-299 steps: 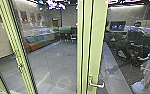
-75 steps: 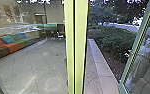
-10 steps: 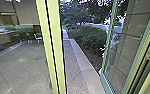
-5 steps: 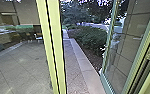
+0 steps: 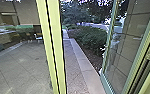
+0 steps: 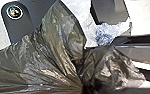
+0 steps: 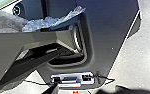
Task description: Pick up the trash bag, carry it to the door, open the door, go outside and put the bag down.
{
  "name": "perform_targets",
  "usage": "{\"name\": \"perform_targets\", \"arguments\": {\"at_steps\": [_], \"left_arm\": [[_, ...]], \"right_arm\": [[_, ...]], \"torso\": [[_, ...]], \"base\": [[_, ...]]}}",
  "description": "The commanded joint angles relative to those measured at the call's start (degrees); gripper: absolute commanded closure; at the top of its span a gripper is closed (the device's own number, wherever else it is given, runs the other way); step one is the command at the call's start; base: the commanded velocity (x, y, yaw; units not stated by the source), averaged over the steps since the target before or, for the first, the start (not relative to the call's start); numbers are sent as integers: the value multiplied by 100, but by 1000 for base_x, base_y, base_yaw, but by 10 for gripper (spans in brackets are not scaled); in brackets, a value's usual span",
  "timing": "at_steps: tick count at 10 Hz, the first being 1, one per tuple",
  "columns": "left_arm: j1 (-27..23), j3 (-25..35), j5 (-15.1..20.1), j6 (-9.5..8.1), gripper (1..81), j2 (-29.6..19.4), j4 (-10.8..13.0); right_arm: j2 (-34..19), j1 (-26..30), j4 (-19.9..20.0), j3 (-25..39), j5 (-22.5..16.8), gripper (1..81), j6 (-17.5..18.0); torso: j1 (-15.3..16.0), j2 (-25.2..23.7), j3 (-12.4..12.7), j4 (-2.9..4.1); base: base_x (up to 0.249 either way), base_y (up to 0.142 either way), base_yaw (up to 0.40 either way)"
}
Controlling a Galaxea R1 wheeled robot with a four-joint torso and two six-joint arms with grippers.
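**One trash bag [image 6: 58,45] at the left wrist, one glass door leaf [image 5: 121,60] standing open**

The head view shows one pale green post [image 5: 56,32], running up between two areas. To its left lies one stretch of floor [image 5: 18,65] marked with lines, with one white chair [image 5: 39,37] toward the back. To its right, one paved path [image 5: 72,65] leads away, one light stone edging [image 5: 84,65] beside it, and one hedge [image 5: 91,37] beyond that edging. The open leaf stands on the right, past the path.

The left wrist view has the one dark, shiny bag close to the camera, its creases running together into a single tight gather, loose plastic on both sides. I cannot tell how far open the left pincer is or what it holds. The same goes for the right pincer. One crumpled, see-through film [image 7: 41,23] lies near the right wrist.
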Motion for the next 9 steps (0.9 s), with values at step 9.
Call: {"name": "perform_targets", "arguments": {"at_steps": [9], "left_arm": [[-286, 4, 433, 5, 811, -13, -30]], "right_arm": [[50, 180, -30, 45, -278, 10, -29]], "torso": [[0, 2, 0, 0]], "base": [[0, -78, 0]]}}
